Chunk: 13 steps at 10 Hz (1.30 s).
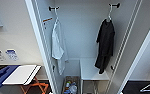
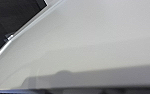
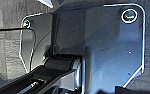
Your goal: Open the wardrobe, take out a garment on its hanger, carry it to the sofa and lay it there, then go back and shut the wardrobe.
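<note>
the wardrobe is standing open, both doors swung wide, so the opening step looks done and taking out a garment is the step in hand. the black garment is hanging limp on its pale hanger, hooked over a dark peg at the right of the interior; a white top is hanging from the left peg (not the one wanted). i cannot tell how the jaws of either gripper are standing, so i cannot place the garment relative to them. judging from this, the next move is calling for an arm reaching up to the hanger hook and lifting it clear of the peg.
</note>
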### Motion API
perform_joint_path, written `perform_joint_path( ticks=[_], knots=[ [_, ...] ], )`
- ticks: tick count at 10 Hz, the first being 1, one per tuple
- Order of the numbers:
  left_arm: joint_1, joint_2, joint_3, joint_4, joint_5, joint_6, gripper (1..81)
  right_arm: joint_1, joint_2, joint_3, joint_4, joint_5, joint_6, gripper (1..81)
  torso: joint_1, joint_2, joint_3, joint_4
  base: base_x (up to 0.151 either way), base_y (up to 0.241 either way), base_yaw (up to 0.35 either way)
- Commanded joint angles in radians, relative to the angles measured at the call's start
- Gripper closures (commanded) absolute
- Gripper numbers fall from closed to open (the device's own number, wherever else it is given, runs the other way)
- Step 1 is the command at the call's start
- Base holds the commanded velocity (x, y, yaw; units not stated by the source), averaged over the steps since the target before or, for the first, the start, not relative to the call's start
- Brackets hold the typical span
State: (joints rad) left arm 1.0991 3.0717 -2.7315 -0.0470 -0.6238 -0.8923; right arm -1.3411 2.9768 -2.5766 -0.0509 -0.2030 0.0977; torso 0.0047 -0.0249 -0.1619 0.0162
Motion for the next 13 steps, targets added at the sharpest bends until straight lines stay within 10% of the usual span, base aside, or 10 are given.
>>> perform_joint_path(
  ticks=[1,4,9,13],
  knots=[
    [-0.064,-0.048,-0.024,-0.054,-0.03,0.024,1.0,0.067,0.0,0.01,-0.003,-0.064,-0.001,1.0,0.0,0.0,0.0,0.0,0.0,0.0,0.0],
    [-0.025,-0.056,-0.007,0.144,-0.008,0.023,1.0,0.075,0.004,0.01,-0.004,-0.065,-0.003,1.0,0.0,0.0,0.0,0.0,0.0,0.0,0.0],
    [-0.003,-0.257,0.418,0.618,0.291,-0.008,1.0,0.081,0.017,0.01,0.002,-0.065,-0.001,1.0,0.0,0.0,0.0,0.0,0.0,0.0,0.0],
    [0.017,-0.419,0.693,0.779,0.536,-0.007,1.0,0.07,0.018,0.001,-0.021,-0.062,-0.003,1.0,0.0,0.0,0.0,0.0,0.0,0.0,0.0]
  ],
)
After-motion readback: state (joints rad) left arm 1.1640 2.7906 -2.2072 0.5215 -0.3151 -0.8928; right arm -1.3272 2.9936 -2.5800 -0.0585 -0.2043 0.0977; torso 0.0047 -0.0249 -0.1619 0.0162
